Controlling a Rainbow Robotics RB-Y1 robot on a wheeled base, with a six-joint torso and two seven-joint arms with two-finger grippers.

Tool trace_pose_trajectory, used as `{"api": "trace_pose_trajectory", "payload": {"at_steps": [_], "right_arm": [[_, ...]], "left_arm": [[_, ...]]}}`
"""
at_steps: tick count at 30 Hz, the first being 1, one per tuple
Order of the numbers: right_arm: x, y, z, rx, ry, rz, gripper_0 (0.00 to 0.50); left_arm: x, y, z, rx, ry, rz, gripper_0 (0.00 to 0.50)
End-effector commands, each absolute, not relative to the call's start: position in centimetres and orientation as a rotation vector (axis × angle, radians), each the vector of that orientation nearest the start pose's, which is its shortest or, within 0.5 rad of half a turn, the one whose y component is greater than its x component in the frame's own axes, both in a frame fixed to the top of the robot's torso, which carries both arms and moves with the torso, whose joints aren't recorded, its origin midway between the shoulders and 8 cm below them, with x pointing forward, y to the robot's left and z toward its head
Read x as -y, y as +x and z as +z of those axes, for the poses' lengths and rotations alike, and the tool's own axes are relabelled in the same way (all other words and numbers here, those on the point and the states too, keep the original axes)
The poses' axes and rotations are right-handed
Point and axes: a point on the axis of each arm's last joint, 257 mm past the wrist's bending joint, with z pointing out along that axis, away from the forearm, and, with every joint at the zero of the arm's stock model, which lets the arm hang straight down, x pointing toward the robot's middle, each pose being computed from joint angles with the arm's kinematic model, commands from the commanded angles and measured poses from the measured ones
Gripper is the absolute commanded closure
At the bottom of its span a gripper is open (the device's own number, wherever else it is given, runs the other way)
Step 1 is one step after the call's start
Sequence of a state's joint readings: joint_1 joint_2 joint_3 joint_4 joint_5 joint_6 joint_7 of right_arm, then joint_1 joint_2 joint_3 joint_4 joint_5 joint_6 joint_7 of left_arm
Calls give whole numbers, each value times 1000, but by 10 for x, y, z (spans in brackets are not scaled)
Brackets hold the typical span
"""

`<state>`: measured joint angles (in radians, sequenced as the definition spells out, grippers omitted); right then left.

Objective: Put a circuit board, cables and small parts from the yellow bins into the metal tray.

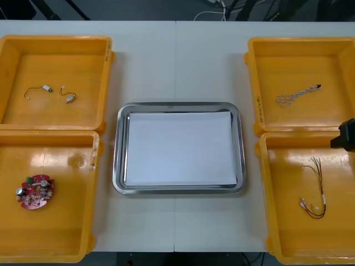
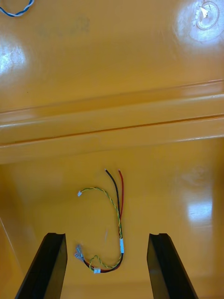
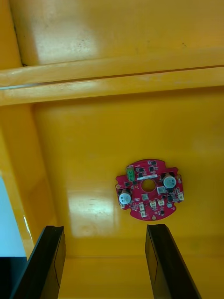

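Jaws wide open and empty on both arms: right gripper [image 2: 106, 238] hangs over the red-yellow cable [image 2: 117, 219] in the near right bin [image 2: 112, 131]; left gripper [image 3: 105, 229] over the board [image 3: 149, 189] in the near left bin [image 3: 88, 140]. White-lined tray [image 1: 178, 106] sits between the bins.

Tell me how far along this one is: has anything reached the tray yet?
Nothing is done: the tray has only its white lining. Nothing is held; the right gripper stands open over the red and yellow cable, the left gripper open over the circuit board. The blue and white cable and small metal parts are also left to move.
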<state>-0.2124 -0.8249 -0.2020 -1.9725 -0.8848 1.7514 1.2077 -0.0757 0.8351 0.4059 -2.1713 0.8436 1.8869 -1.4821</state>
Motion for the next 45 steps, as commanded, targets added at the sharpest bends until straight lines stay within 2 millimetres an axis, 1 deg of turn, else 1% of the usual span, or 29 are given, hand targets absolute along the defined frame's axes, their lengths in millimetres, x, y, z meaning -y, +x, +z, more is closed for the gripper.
{"api": "trace_pose_trajectory", "payload": {"at_steps": [1, 4, 12, 16, 20, 27, 34, 39, 45], "right_arm": [[384, 421, -161, -2604, 155, 74, 0], [385, 420, -161, -2597, 153, 63, 0], [389, 412, -179, -2617, 178, 62, 0], [392, 402, -194, -2627, 184, 63, 0], [393, 394, -202, -2631, 183, 57, 0], [398, 378, -218, -2625, 177, 23, 0], [396, 362, -239, -2630, 176, 45, 0], [388, 357, -253, -2619, 201, 99, 0], [383, 350, -269, -2637, 210, 97, 0]], "left_arm": [[-428, 362, -166, -2683, 92, 206, 0], [-428, 365, -172, -2688, 61, 168, 0], [-426, 374, -184, -2684, 7, 81, 0], [-423, 376, -191, -2685, -18, 49, 0], [-421, 377, -198, -2689, -51, 13, 0], [-423, 382, -221, -2706, -112, -42, 0], [-416, 386, -243, -2725, -126, -66, 0], [-415, 386, -253, -2739, -126, -60, 0], [-412, 388, -265, -2746, -116, -55, 0]]}}
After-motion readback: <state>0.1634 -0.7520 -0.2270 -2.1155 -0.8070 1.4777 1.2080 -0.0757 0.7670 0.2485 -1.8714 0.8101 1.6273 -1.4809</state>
